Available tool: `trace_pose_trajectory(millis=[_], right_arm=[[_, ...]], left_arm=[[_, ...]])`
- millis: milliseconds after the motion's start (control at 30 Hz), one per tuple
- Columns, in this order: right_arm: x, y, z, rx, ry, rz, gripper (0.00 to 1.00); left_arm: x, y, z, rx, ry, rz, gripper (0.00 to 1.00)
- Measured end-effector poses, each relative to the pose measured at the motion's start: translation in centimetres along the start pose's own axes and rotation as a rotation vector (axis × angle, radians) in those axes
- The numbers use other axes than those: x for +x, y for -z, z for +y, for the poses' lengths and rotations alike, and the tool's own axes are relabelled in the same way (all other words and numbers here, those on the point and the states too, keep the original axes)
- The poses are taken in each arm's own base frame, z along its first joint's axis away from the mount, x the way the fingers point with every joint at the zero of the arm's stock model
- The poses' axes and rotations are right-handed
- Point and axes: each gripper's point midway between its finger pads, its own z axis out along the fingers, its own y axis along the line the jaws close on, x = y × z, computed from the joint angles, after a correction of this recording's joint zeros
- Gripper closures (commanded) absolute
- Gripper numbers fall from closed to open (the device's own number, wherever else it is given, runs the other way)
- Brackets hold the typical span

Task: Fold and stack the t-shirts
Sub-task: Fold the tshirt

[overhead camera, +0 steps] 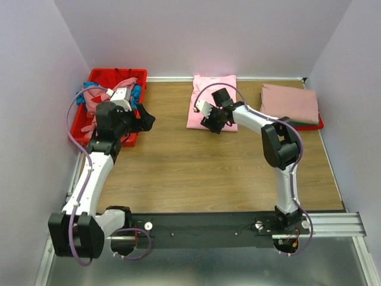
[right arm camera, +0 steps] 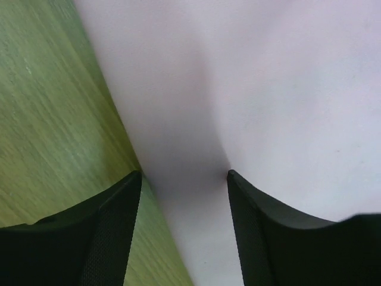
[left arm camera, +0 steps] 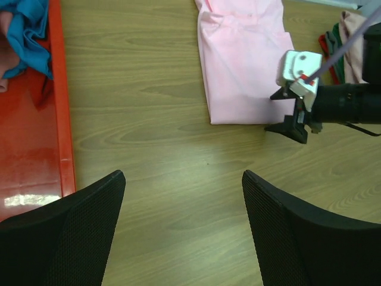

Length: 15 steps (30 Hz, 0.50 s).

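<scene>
The pink t-shirt (overhead camera: 213, 94) lies folded flat at the far middle of the worktop (overhead camera: 196, 173). We judge it light and limp, best pinched at a folded edge. Our right claw (right arm camera: 184, 176) is spread astride its edge, and our left claw (left arm camera: 183, 179) is spread and empty.

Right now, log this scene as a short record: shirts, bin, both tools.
pink shirt: folded, flat on the table, far middle
right tool: open, low at the pink shirt's edge, one finger over wood, one over cloth
left tool: open, empty, over bare wood beside the red bin
crumpled shirts: in the red bin, far left; teal and pink among them
stack: far right, dusty rose shirt on top, green and red edges beneath
</scene>
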Motion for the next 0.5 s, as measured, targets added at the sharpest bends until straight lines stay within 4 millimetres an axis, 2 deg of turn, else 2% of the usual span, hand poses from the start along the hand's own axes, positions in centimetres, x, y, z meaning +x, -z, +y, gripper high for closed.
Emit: trace_pose_trajectory(millis=[100, 200, 233, 300, 367, 433, 467, 500], right_arm=[[0.1, -0.1, -0.3, 0.018, -0.007, 0.011, 0.78], [0.7, -0.3, 0.2, 0.013, -0.003, 0.016, 0.91], [0.8, -0.2, 0.4, 0.013, 0.002, 0.01, 0.99], [1.3, 0.4, 1.4, -0.002, 0.006, 0.008, 0.99], [2.3, 1.3, 3.2, -0.038, 0.017, 0.013, 1.0], [3.6, 3.2, 6.3, -0.098, 0.04, 0.014, 1.0], [4.8, 4.7, 9.0, -0.155, 0.062, 0.028, 0.99], [5.6, 5.7, 11.0, -0.198, 0.075, 0.041, 0.94]], left_arm=[[-0.8, 1.9, -0.9, 0.015, -0.025, -0.049, 0.17], [-1.1, 2.6, -1.5, 0.035, -0.036, -0.068, 0.23], [-0.9, 2.7, -1.6, 0.042, -0.034, -0.063, 0.25], [0.0, 2.7, -1.8, 0.062, -0.027, -0.038, 0.28], [1.8, 2.5, -2.0, 0.085, -0.005, 0.01, 0.29], [3.9, 2.5, -2.4, 0.108, 0.019, 0.067, 0.29], [4.9, 2.5, -2.8, 0.123, 0.028, 0.093, 0.29], [6.2, 2.6, -3.3, 0.142, 0.037, 0.123, 0.29]])
